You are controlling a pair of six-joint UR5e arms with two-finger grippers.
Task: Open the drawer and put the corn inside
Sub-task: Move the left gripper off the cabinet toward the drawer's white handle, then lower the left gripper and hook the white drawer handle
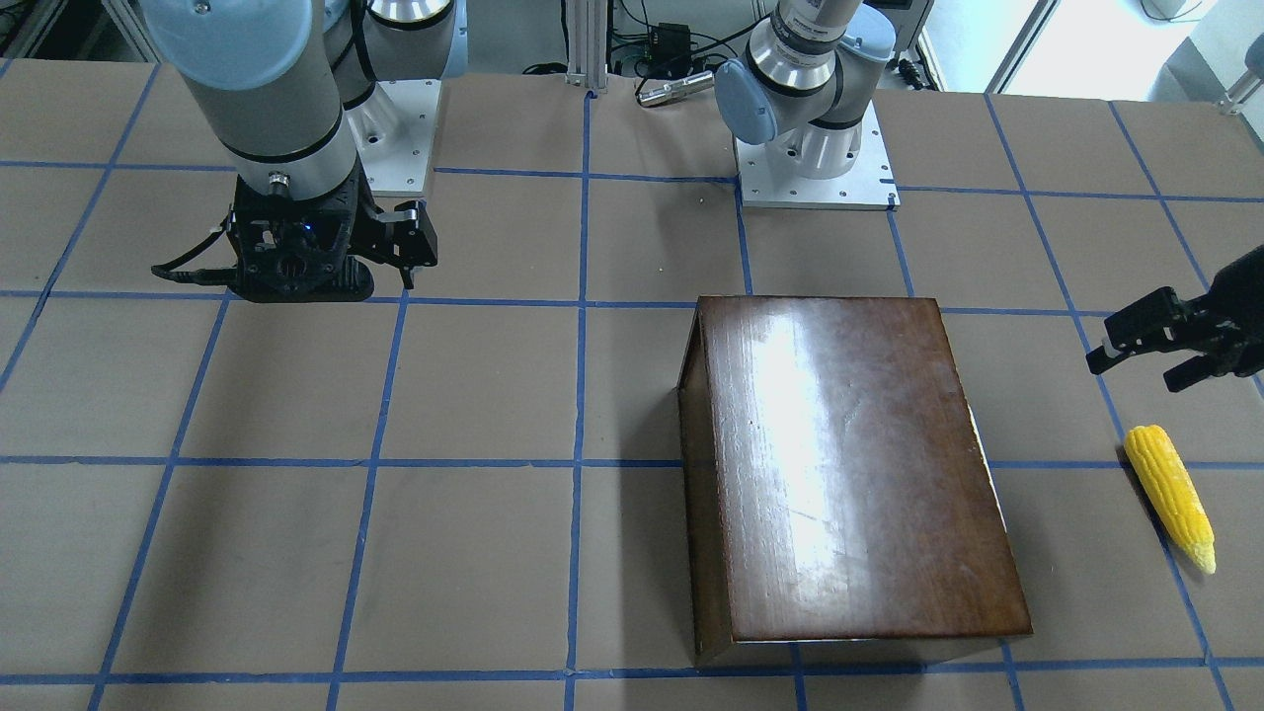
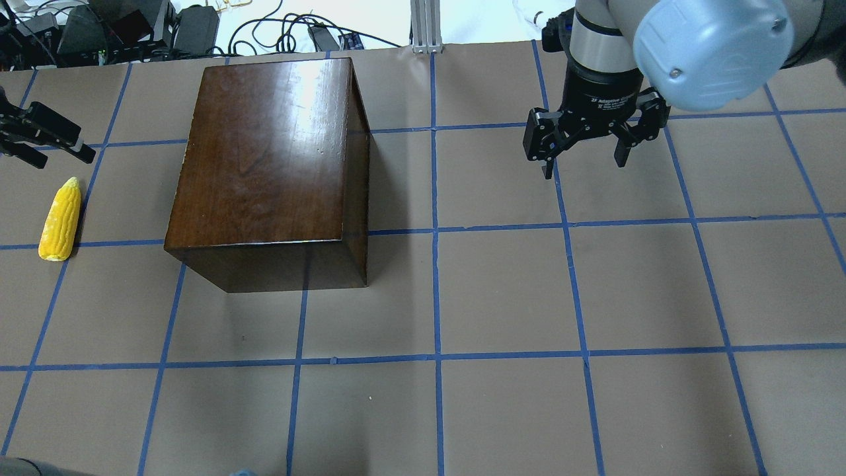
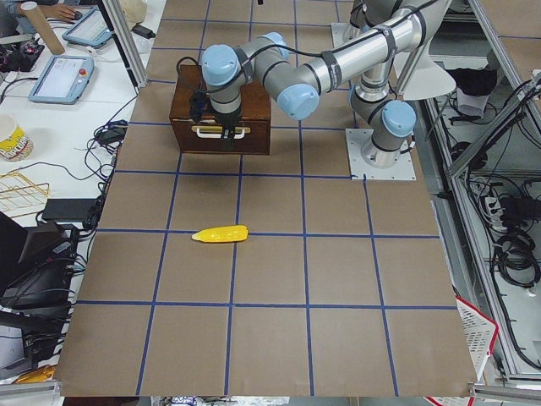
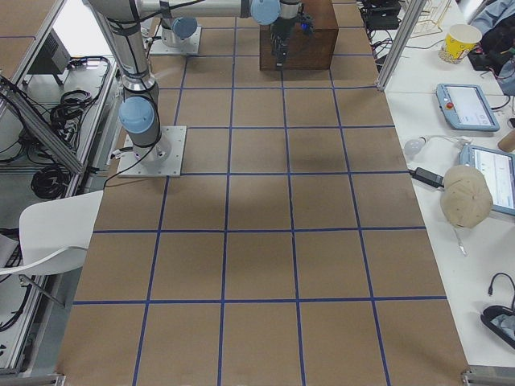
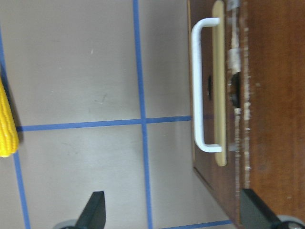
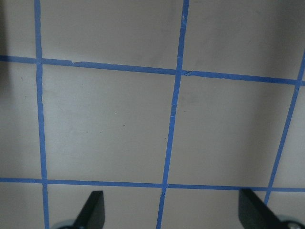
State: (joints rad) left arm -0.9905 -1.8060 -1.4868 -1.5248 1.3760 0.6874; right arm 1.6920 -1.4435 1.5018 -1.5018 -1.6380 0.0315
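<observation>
The glossy dark-brown box (image 2: 264, 152) stands on the table. Its drawer (image 5: 219, 183) is shut, and its dark front with a white pull (image 5: 198, 86) faces the robot's left. The yellow corn (image 2: 59, 218) lies flat on the table beside that side of the box, and it also shows at the left edge of the left wrist view (image 5: 7, 129). My left gripper (image 2: 46, 135) is open and empty. It hovers above the table in front of the drawer front, a little nearer the robot than the corn. My right gripper (image 2: 585, 162) is open and empty over bare table, far to the right of the box.
The table (image 2: 502, 291) is brown with a blue tape grid. The arm bases (image 1: 815, 168) are bolted at the robot's edge. Cables and power bricks (image 2: 132, 26) lie past the far edge, behind the box.
</observation>
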